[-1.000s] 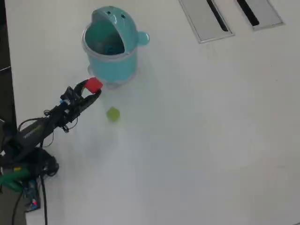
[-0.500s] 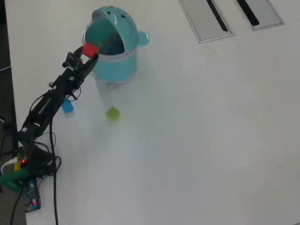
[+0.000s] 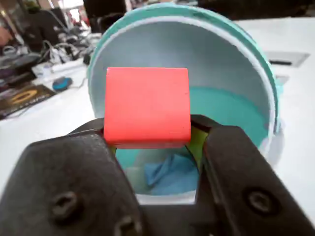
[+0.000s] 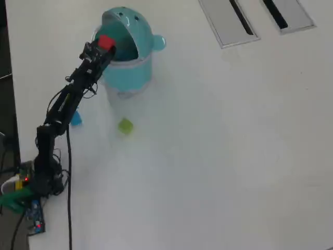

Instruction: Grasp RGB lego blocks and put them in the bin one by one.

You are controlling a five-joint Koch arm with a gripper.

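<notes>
Tool (image 4: 102, 48) is clamped on the red block (image 4: 106, 41), held between both jaws; the wrist view shows the red block (image 3: 147, 107) pinched at its lower edge, with the tool (image 3: 150, 142) directly in front of the bin's mouth. Overhead, the block hangs over the bin's rim at about 9 o'clock of the opening. The arm reaches up from its base at the lower left of the bench (image 4: 218, 156).

Bin (image 4: 127, 57), light teal and round, stands upright near the top of the overhead view, domed lid tipped back, two dark dots on the lid, small knob at its 3 o'clock side. In the wrist view the bin (image 3: 236, 73) has a crumpled blue item at its bottom; its nature cannot be told.

Yellow-green block (image 4: 125, 126) lies on the bench at 6 o'clock of the bin, apart from it. Blue block (image 4: 76, 119) lies at about 7 o'clock of the bin, just beside the arm.

Two grey panels (image 4: 229, 23) with black slots sit at the top right, well apart from the bin.
</notes>
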